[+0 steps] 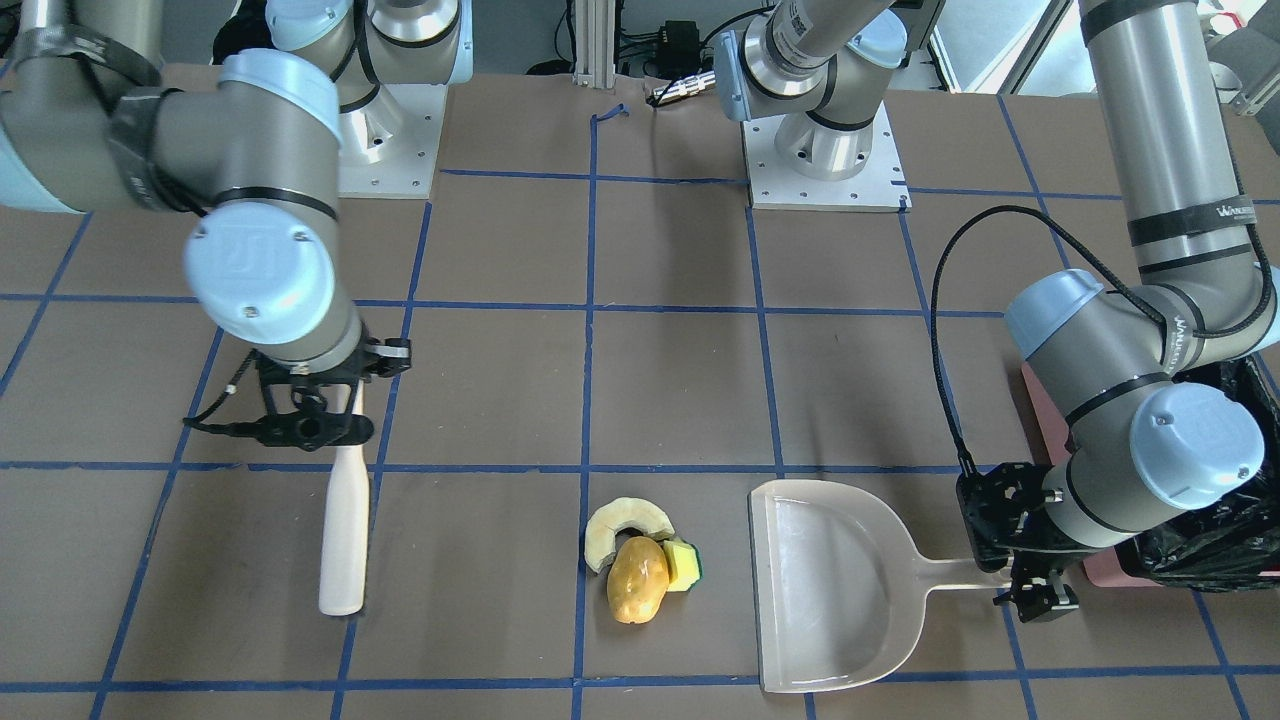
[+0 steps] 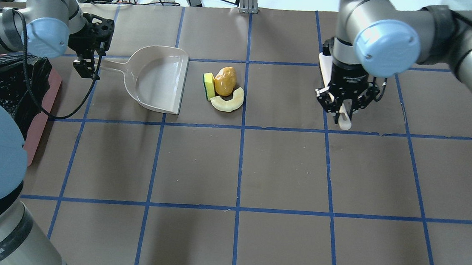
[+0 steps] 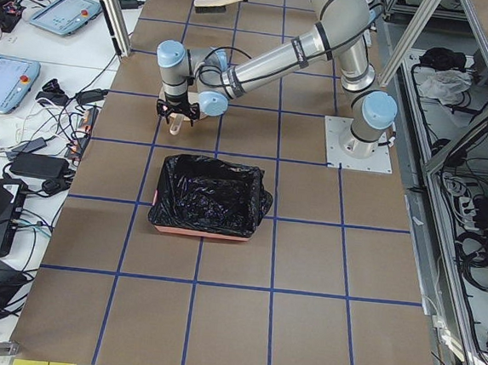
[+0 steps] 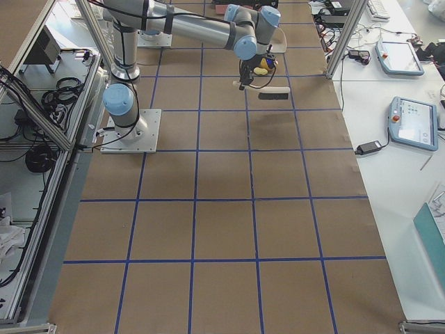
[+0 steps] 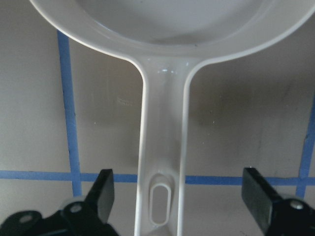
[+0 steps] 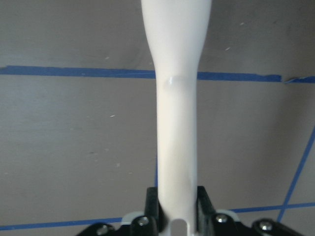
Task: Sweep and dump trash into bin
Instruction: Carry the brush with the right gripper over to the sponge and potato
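Your left claw (image 5: 180, 195) hung over the handle of the dustpan (image 2: 159, 79) with its jaws spread wide. In the left wrist view you had one finger (image 5: 102, 192) on each side of the handle, and both were clear of it. In the overhead view that claw (image 2: 88, 68) sat at nine o'clock of the pan, whose mouth faced three o'clock.

The trash lay in a tight cluster just off that mouth, at three o'clock of your left claw, with the whole pan between them. The yellow sponge (image 2: 208, 85) stood nearest the pan's lip. The potato (image 2: 225, 81) touched it at three o'clock, and the cream slice (image 2: 228, 103) curled against the potato at six o'clock. None of the three was in the pan.

Your right claw (image 2: 344, 110) was clamped tight on the white handle of the brush (image 1: 343, 560). The right wrist view showed both fingers (image 6: 153, 204) pressed against it. From that claw the trash lay at nine o'clock in the overhead view, well apart, with bare table (image 2: 282, 94) between.

The bin (image 2: 44, 107), pink with a black bag, sat near your left claw at about seven o'clock in the overhead view. None of the trash was in it.
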